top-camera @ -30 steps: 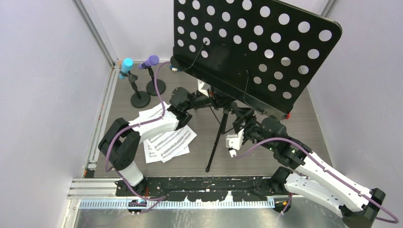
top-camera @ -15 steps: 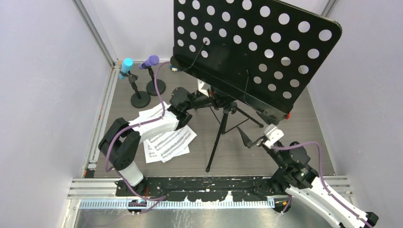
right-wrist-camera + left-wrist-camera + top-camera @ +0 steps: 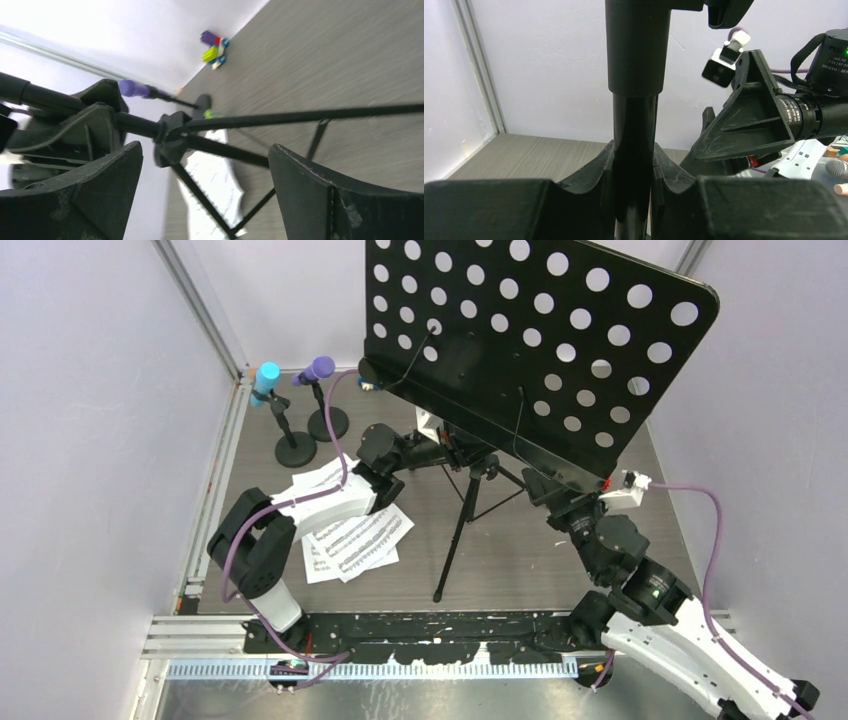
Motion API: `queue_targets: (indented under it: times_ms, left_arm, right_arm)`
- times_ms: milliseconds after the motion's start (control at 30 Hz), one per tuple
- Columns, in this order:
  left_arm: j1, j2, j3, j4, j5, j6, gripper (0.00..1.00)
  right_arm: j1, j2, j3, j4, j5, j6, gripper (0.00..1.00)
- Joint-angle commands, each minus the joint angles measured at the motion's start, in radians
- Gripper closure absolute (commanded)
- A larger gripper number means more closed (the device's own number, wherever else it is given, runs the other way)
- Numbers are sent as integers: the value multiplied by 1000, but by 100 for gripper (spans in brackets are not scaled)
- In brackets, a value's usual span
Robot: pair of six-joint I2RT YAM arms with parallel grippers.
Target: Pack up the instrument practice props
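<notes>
**Left arm steadies the stand while the right lines up on the tripod**

The left gripper point(image 3: 634, 175) pinches the black pole point(image 3: 634, 125) of the music rack point(image 3: 540, 350) just below its collar, probably to hold the stand upright while the legs are folded. The right gripper point(image 3: 205, 187), jaws spread wide and touching nothing, sits low beside the tripod legs point(image 3: 455, 540), seemingly choosing one to close on. The white sheet-music pages point(image 3: 360, 540) lie flat on the table point(image 3: 500, 570) under the left arm. The purple microphone point(image 3: 319, 368) and cyan microphone point(image 3: 266, 375) stand in their round-based mic holders point(image 3: 296, 451) at the back left, not yet packed.
</notes>
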Motion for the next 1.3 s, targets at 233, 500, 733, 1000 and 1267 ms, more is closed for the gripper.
queue_targets:
  times_ms: [233,500,733,1000,1267]
  left_arm:
    - [5,16,6,-102,-26,-83,100]
    - [5,22,5,-90,-26,-87,100]
    - [5,22,4,-91,-25,-86,100]
    - [5,17,2,-92,-23,-85,100]
    - [5,15,1,-90,-22,-86,100]
  right_arm:
    - [1,123,-97,271,-217,842,2]
    - [1,152,-92,336,-173,871,17]
    - [1,198,-103,391,-170,885,30]
    - [1,248,-110,414,-164,876,41]
    - [1,265,-117,406,-146,849,46]
